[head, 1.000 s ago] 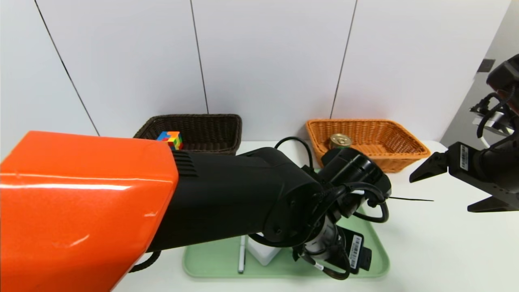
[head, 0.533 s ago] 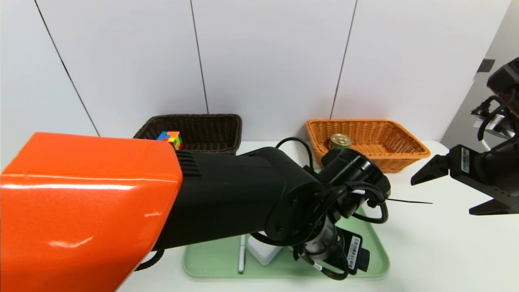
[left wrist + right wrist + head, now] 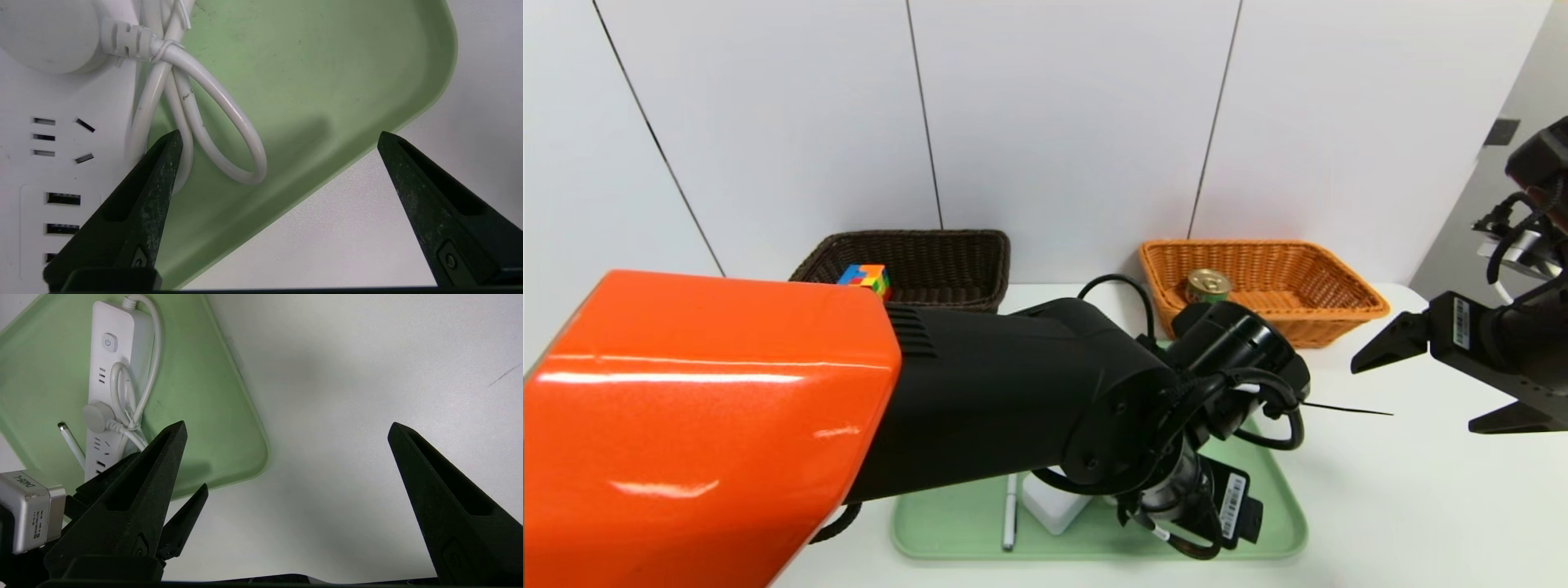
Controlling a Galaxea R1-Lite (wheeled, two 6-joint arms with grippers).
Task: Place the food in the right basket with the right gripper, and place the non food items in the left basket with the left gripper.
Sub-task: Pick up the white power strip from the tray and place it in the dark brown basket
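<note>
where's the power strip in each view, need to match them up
Head view: the power strip shows only as a white end on the green tray, beside the pen, mostly hidden under the left arm.
Left wrist view: power strip along one edge, looped cord by a fingertip of the open left gripper.
Right wrist view: most of the strip, lengthwise on the tray.
Shared landmark: the green tray.

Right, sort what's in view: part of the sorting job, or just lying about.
Job:
- can, in the orange basket
- cube, in the brown basket
- power strip and pen, on the tray
- left gripper, open over the tray
- right gripper, open over the table

Lying about:
- green tray
- table
</note>
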